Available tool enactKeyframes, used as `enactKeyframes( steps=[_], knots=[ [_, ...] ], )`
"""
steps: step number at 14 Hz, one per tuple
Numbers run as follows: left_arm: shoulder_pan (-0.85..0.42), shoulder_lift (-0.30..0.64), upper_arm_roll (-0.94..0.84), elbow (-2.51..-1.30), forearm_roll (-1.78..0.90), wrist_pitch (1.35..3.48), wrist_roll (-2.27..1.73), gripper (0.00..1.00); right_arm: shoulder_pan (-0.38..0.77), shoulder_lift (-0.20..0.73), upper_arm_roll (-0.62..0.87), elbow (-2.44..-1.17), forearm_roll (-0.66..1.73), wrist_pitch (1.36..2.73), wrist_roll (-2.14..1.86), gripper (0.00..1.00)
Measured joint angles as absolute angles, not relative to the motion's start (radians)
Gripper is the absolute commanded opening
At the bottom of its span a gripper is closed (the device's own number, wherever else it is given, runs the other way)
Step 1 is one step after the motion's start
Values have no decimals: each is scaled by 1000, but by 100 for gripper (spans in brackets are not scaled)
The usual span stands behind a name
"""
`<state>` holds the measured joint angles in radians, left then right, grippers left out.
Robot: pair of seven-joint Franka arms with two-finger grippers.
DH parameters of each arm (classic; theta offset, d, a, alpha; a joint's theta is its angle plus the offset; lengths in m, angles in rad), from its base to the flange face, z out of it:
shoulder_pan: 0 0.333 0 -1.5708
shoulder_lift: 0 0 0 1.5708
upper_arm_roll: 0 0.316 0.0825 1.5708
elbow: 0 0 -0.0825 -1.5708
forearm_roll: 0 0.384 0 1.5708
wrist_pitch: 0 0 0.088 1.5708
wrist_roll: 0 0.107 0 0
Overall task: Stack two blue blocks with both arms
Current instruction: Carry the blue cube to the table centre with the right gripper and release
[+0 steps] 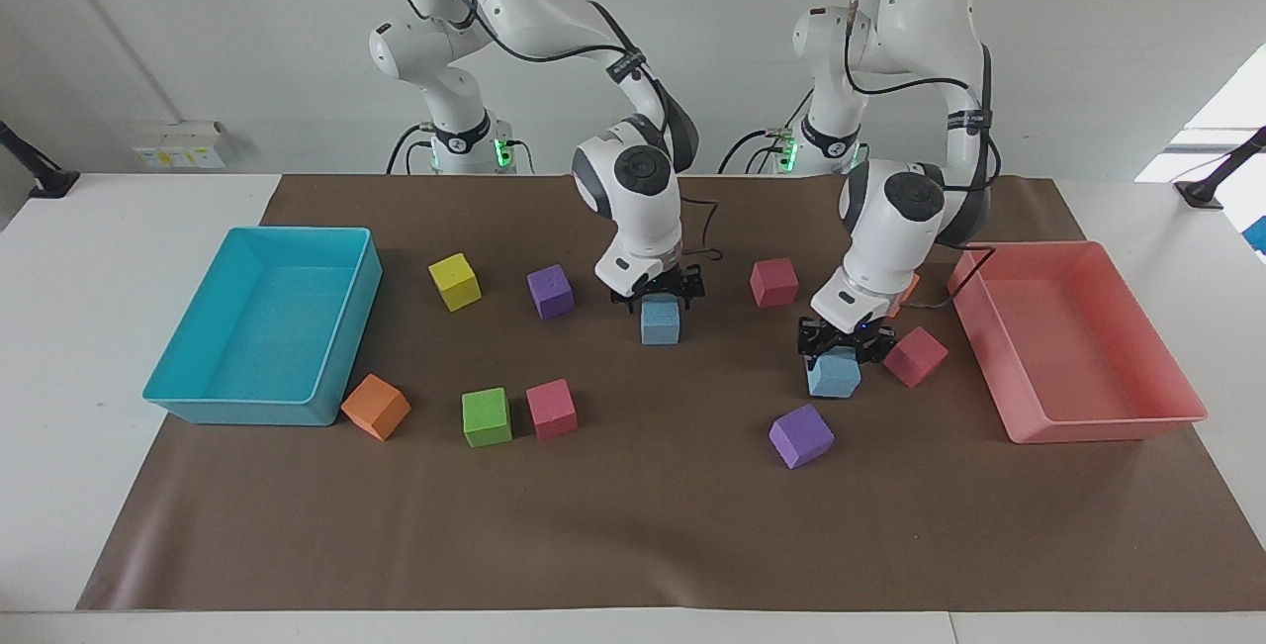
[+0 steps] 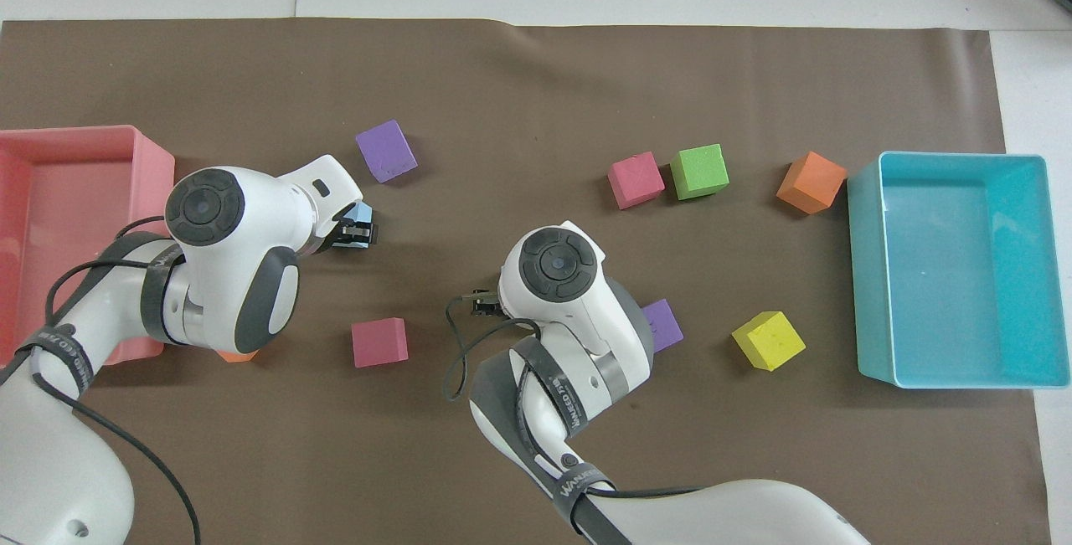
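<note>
Two sky-blue blocks are on the brown mat. My right gripper (image 1: 659, 294) is open over one blue block (image 1: 660, 321) near the mat's middle, low at the mat. In the overhead view the right wrist (image 2: 559, 264) hides that block. My left gripper (image 1: 842, 345) is shut on the other blue block (image 1: 833, 376), close beside a pink cube (image 1: 915, 356) and low at the mat. In the overhead view the left gripper (image 2: 358, 232) shows with that block's corner (image 2: 362, 212) at its tips. I cannot tell whether the block in my left gripper is off the mat.
A turquoise tray (image 1: 247, 414) stands at the right arm's end, a pink tray (image 1: 1088, 423) at the left arm's end. Loose cubes: yellow (image 1: 454, 281), purple (image 1: 550, 290), purple (image 1: 801, 435), pink, pink (image 1: 773, 282), pink (image 1: 551, 409), green (image 1: 487, 416), orange (image 1: 376, 407), orange.
</note>
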<state>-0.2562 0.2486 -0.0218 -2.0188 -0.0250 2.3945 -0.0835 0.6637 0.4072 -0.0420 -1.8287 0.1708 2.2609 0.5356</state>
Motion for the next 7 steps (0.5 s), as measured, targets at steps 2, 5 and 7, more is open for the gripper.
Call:
enactKeyframes(
  steps=[2,5,7],
  knots=[
    [-256,245,-19,-1962,-25,2321,-86,0,634,395,-44,-1819,171,2260,536,100],
    [-258,247,-21,-1923,-25,2300,-104,0,596,348,-45,-1810,181,2229,536,100],
    [-281,252,-25,-1895,1,2289,-167,0,566,304,-45,-1810,263,2195,527,100]
  ],
)
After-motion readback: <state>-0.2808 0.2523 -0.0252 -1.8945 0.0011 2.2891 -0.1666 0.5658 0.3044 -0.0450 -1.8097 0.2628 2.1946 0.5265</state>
